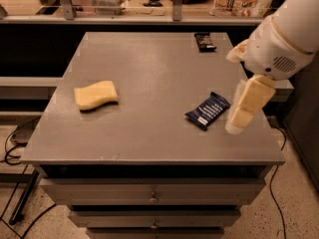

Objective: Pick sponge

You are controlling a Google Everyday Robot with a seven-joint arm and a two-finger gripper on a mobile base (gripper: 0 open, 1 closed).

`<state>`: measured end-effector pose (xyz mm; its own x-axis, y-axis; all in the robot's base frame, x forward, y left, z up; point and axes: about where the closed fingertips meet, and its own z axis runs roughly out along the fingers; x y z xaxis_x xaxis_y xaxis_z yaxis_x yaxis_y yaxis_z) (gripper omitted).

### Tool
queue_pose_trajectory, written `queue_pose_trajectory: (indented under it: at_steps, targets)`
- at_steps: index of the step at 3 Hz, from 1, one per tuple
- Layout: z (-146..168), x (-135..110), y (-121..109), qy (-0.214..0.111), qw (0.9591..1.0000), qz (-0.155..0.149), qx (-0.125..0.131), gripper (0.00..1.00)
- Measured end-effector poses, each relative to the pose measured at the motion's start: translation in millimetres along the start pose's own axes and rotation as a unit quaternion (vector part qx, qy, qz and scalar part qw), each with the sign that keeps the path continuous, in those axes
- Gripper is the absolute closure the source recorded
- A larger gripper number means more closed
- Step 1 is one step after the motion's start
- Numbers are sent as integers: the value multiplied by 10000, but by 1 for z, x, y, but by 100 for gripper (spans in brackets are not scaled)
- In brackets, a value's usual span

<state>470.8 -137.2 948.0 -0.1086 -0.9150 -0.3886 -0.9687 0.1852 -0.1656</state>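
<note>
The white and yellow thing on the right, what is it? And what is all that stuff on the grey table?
That is a robot's arm. The pale yellow block at its end is the pincer, the part that grabs things. It hangs over the right part of the table, beside a dark blue snack wrapper. There are several pictures, from a camera looking down at the table from the front. On the left lies a yellow sponge. The pincer is far from it. At the back lies a small dark packet. Under the tabletop are drawers.
</note>
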Motion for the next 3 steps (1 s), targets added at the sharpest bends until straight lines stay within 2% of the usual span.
queue_pose_trajectory:
  at_steps: [1, 2, 3]
  targets:
    - [27, -36, -3, -305, 9991, -263, -143, 0]
    - [54, -79, -9, -654, 9959, -575, -247, 0]
    - [54, -79, -9, -653, 9959, -576, -248, 0]
